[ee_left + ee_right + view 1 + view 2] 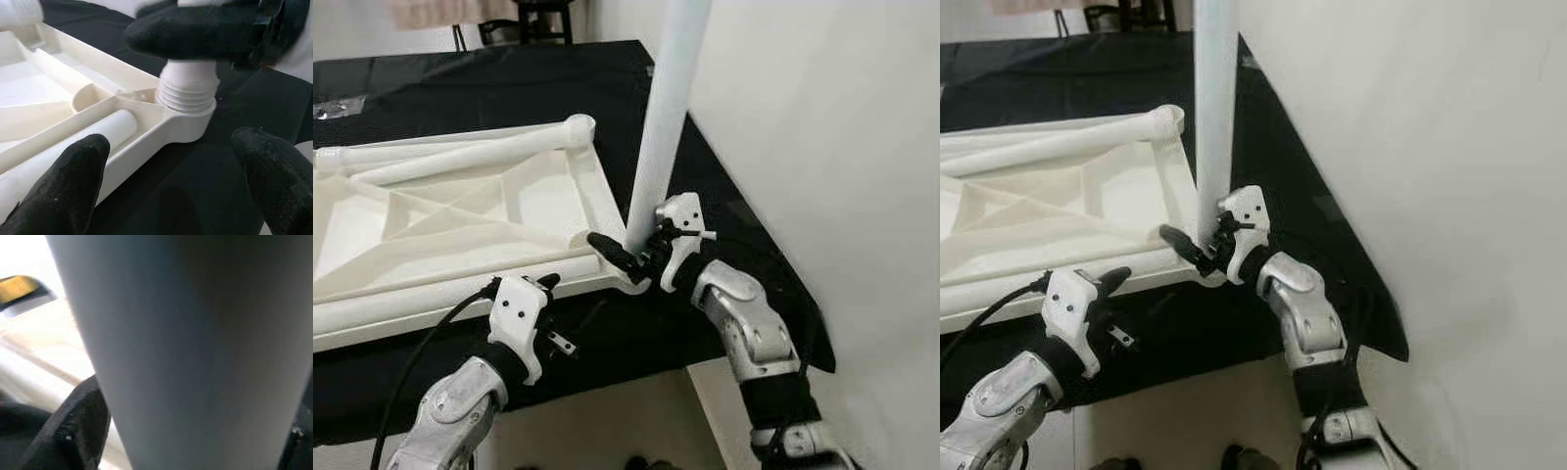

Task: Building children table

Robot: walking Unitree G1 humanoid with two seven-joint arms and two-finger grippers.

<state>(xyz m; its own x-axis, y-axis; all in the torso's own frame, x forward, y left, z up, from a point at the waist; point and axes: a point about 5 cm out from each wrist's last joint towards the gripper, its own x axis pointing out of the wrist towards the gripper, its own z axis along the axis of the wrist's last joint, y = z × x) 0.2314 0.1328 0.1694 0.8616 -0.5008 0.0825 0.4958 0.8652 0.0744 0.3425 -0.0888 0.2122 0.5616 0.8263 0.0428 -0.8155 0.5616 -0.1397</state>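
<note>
Black cloth covers the tabletop (431, 88), which ends just beside a white wall. On it lies a cream plastic table frame (460, 211), ribbed underneath, three smooth round legs resting in its hollows. The right hand (636, 253) is clamped on an upright white leg (666, 108), its threaded end apparently seated in the corner socket (188, 105). The left hand (166, 186) hovers spread apart near the frame's edge.

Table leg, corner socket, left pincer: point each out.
table leg (658, 127), left eye view, mid shaft.
corner socket (188, 95), left wrist view, threaded collar.
left pincer (173, 171), left wrist view, between its fingertips.
</note>
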